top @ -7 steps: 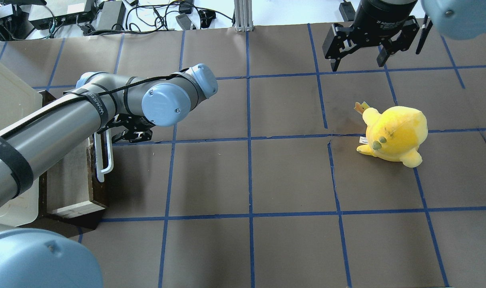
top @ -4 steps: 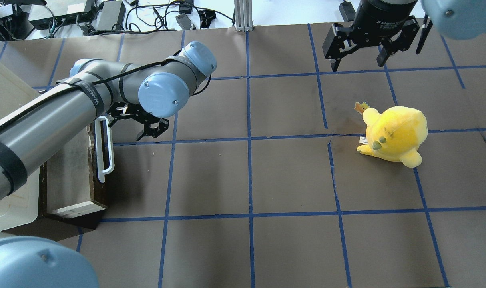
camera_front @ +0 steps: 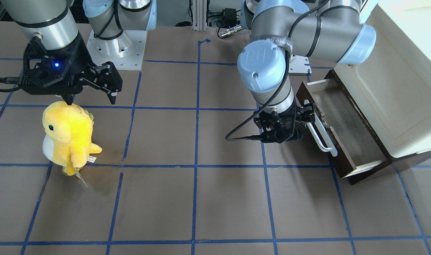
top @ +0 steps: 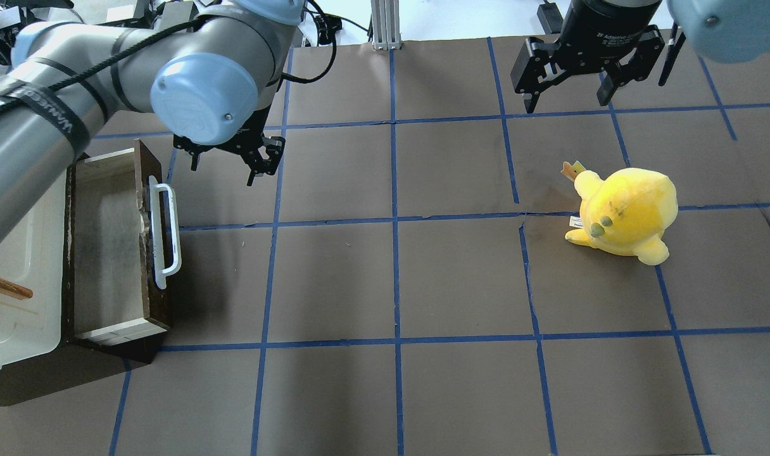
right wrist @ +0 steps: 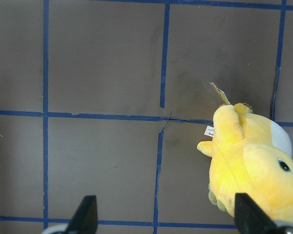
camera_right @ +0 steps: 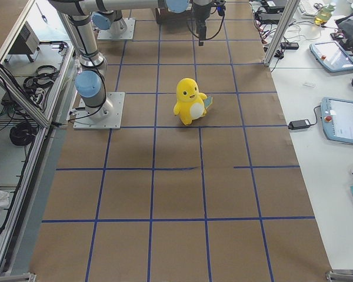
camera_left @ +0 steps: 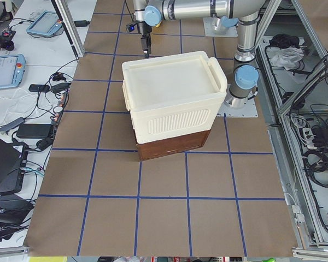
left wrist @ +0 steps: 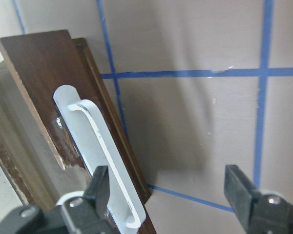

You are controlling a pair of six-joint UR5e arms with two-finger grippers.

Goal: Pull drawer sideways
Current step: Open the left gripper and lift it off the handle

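Drawer point(top: 106, 253) at 9 o'clock of counter point(top: 391, 285), slid well out of cabinet point(top: 18, 266), pale interior exposed. Left hand point(top: 225, 163) released, fingers spread, holds nothing, off 1 o'clock end of white handle point(top: 163, 234).

Risks, judged:
- Low swing toward 9 o'clock clips handle, shoves drawer back in or skews it.
- Further pull draws drawer out of cabinet altogether.

Right hand point(top: 567, 101) spread, empty, near 12 o'clock of plush toy point(top: 625, 215).
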